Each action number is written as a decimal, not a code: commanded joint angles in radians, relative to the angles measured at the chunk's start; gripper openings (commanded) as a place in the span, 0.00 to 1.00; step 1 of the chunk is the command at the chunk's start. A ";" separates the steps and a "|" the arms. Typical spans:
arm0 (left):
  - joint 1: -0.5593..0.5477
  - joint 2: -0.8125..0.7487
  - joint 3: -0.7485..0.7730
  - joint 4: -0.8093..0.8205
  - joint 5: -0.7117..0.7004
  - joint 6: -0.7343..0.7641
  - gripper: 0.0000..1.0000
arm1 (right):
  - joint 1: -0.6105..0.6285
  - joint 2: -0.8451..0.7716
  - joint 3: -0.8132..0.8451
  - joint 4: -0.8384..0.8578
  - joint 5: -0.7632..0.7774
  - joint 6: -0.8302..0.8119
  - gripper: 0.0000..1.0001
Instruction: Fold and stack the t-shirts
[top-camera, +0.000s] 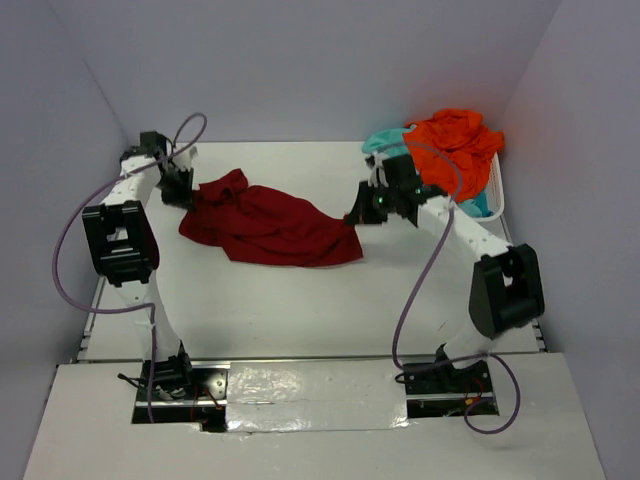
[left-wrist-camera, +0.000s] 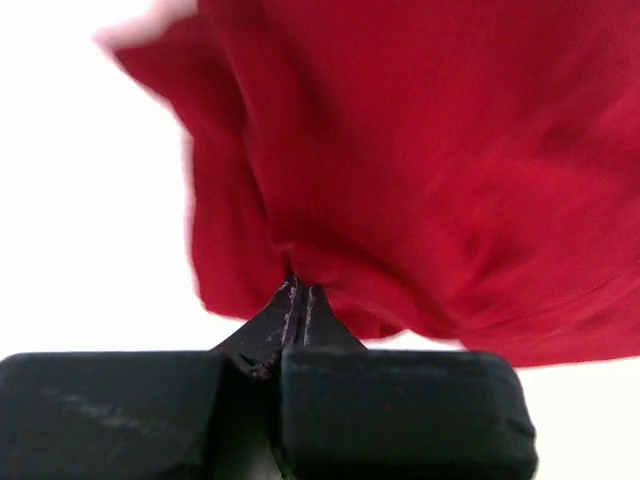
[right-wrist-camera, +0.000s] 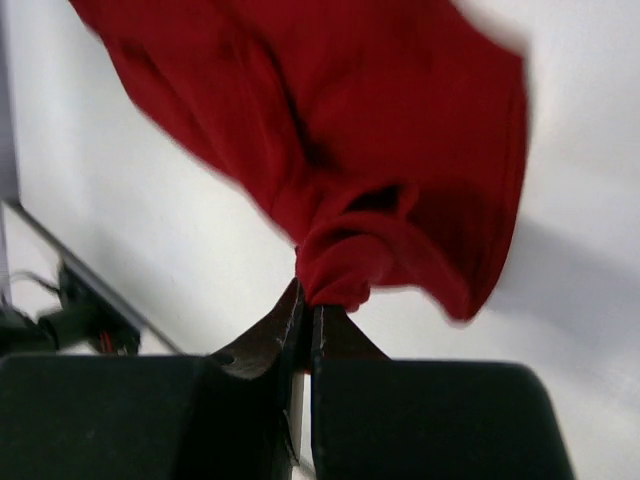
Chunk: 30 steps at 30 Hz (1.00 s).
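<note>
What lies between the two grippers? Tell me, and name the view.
The dark red t-shirt fills that stretch, pinched at one end by the left gripper and at the other by the right gripper. The top view shows it.

The dark red t-shirt (top-camera: 270, 225) is soft, matt, creased cloth. The table (top-camera: 300, 310) surface is smooth, matt white; the tape strip (top-camera: 315, 395) at its near edge is glossy, crinkled silver.

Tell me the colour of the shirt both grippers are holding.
The shirt is plain dark red, shown best in the top external view.
</note>
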 joint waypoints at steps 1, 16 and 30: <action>-0.004 -0.004 0.244 0.042 0.037 -0.012 0.00 | -0.085 0.126 0.301 0.033 0.040 -0.043 0.00; 0.082 -0.317 0.382 0.130 0.100 0.084 0.00 | -0.126 -0.316 0.271 0.194 0.215 -0.143 0.00; 0.120 -0.664 -0.652 -0.103 -0.143 0.400 0.00 | 0.095 -0.719 -0.702 0.072 0.338 0.214 0.60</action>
